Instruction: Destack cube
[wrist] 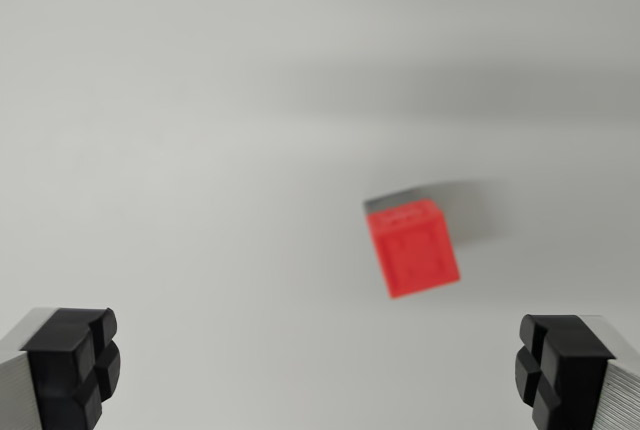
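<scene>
Gripper [318,370]: spread wide, holding nothing.
Fingers [72,365]: black pads at the wrist view's lower left and lower right corners, well apart.
Red cube [414,248]: beyond the fingertips, toward the wrist view's right, blurred, tilted, untouched.
Grey block [440,200]: directly behind the red cube, mostly hidden.
Table [200,130]: plain pale surface, edges out of frame.

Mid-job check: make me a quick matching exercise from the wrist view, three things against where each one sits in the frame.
Things:
1. red cube
2. one black finger pad
3. other black finger pad

Places:
A. bottom corner at the wrist view's right
B. right of centre, on the pale surface
C. bottom corner at the wrist view's left

Pairs: 1-B, 2-C, 3-A
</scene>
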